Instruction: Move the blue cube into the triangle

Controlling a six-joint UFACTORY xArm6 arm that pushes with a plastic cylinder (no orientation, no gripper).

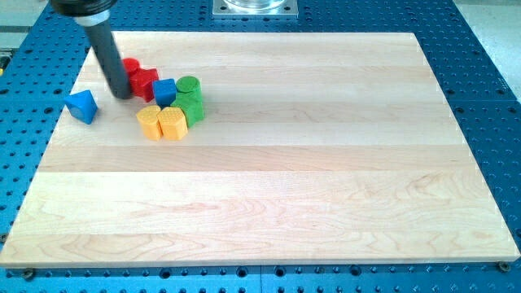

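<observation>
one rod, my tip (122, 94) touching red block (143, 83), beside blue cube (165, 92)

Board (269, 203): all the blocks sit in its far left corner.
Blue triangle (81, 106): furthest left, apart from the others.
Tip (122, 94): between the blue triangle and the red block, close against the latter; contact cannot be told.
Red cylinder (131, 66): farthest back, partly behind the rod.
Red block (146, 83): just near-right of the red cylinder.
Blue cube (165, 92): touching the red block's right side.
Green cylinder (188, 85): right of the blue cube, touching.
Green block (193, 109): just nearer than the green cylinder.
Left yellow block (150, 122): nearer than the blue cube.
Right yellow block (172, 123): between the left yellow block and the green block, touching both.
</observation>
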